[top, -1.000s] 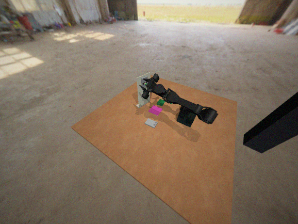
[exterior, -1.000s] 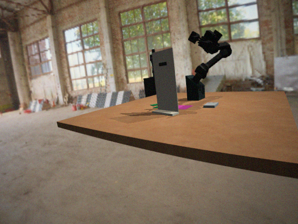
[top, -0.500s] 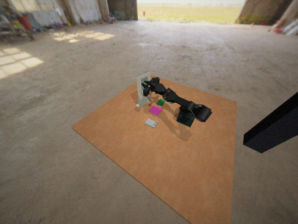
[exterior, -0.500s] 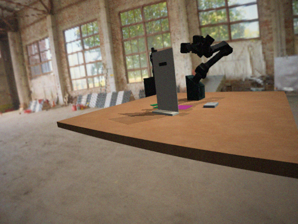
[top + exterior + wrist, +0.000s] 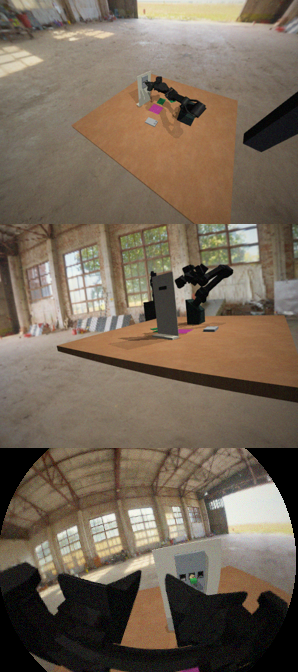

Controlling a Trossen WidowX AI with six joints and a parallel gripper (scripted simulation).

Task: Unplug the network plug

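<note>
The upright panel [image 5: 139, 83] [image 5: 166, 309] [image 5: 163, 565] carries a grey socket block [image 5: 144, 78] [image 5: 190, 561] with dark ports. A small green and grey plug [image 5: 193, 580] sits at the middle port in the wrist view; its tab is too small to make out. My gripper [image 5: 147, 84] [image 5: 153, 575] is partly open, with nothing between its fingertips. It is raised in front of the panel, and the plug lies beyond the right finger in the wrist view, not between the fingers. A magenta square [image 5: 155, 109] [image 5: 185, 331] and a green square [image 5: 161, 101] lie on the table.
A flat light-grey block [image 5: 151, 122] [image 5: 211, 329] lies near the magenta square. Another green patch [image 5: 172, 101] is partly hidden by the arm. The panel's foot [image 5: 172, 337] rests on the table [image 5: 144, 152] [image 5: 232, 353]. A black beam [image 5: 273, 126] stands at the right in the top view.
</note>
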